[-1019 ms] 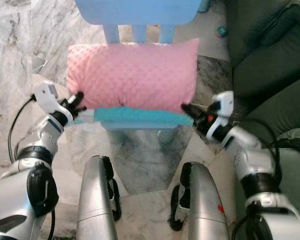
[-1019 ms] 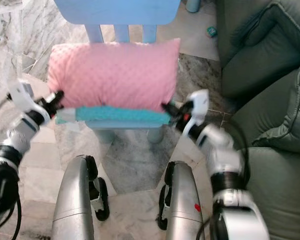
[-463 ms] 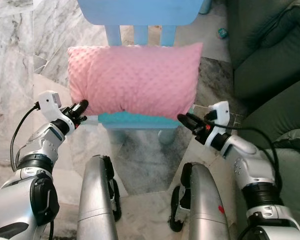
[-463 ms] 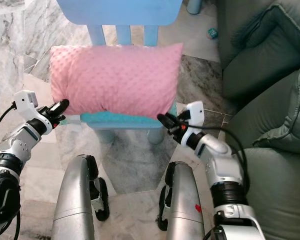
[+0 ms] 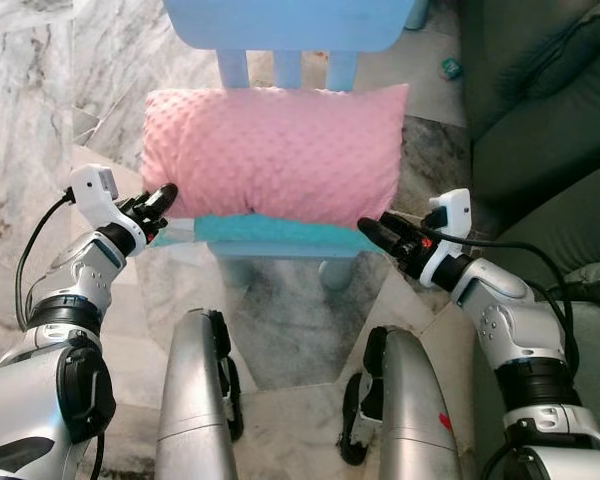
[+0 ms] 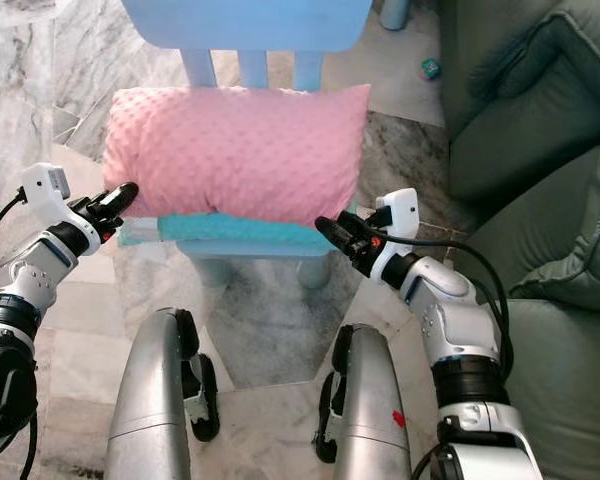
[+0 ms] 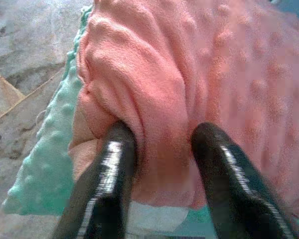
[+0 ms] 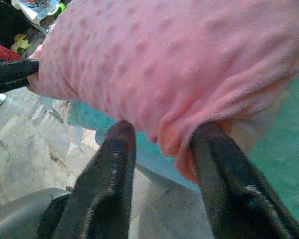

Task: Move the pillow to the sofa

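Marble floor (image 5: pixel 40 90); blue chair (image 5: pixel 280 240) beside sofa (image 5: pixel 540 120).

The pink pillow (image 5: pixel 275 150) is covering most of the blue chair (image 5: pixel 280 25) seat, and the top edge is cutting off the chair's backrest. My left gripper (image 5: pixel 158 205) is holding the pillow's corner between its fingers. My right gripper (image 5: pixel 372 229) is doing the same on the other side. The green sofa (image 6: pixel 520 110) is running out past the right edge. Something small is lying by the sofa (image 6: pixel 431 68), possibly a toy, too tiny to tell.
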Robot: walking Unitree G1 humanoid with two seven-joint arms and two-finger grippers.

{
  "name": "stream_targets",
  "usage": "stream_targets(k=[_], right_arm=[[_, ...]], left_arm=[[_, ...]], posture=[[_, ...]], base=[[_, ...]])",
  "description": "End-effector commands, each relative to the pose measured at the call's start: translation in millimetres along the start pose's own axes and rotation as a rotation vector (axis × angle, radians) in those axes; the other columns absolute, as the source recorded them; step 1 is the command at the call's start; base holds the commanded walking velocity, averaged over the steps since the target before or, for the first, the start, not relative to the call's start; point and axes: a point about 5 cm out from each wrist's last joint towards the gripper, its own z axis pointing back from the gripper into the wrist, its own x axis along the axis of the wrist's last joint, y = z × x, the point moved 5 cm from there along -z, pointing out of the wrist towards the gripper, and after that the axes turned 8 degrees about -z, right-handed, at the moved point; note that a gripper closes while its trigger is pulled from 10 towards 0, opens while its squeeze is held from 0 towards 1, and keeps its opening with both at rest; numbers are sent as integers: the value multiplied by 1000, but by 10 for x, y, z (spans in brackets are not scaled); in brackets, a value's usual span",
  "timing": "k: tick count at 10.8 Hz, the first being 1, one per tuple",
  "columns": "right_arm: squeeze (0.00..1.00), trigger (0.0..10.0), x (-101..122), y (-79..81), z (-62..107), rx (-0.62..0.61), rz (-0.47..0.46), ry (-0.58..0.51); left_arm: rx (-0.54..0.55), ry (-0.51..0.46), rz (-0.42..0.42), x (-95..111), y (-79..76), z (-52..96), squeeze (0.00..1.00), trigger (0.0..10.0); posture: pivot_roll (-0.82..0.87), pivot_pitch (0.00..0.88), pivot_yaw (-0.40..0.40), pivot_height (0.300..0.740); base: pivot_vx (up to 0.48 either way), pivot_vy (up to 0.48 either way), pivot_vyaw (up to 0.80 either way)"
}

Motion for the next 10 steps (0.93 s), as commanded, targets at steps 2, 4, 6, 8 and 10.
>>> stream_targets(k=[2,4,6,8,10], right_arm=[[1000,10000,-77,-16,93,15,-37,25],[1000,10000,-101,-39,99,-4,-18,31],[1000,10000,-192,0,52,-9,-8,52],[1000,10000,-160,-15,95,-4,3,54],[1000,10000,-33,-88,213,8,29,66]], left_arm=[[-7,41,4,-125,50,66,1000,10000],[-16,51,2,-140,43,71,1000,10000],[-52,68,5,-186,-22,60,1000,10000],[-40,62,-15,-149,-10,54,1000,10000],[-128,64,-14,-29,-67,75,1000,10000]], posture=[[-70,438,-3,571],[-69,437,-2,571],[-67,436,1,571],[-66,436,3,571],[-77,434,1,571]], base=[[0,0,0],[0,0,0],[0,0,0],[0,0,0],[0,0,0]])
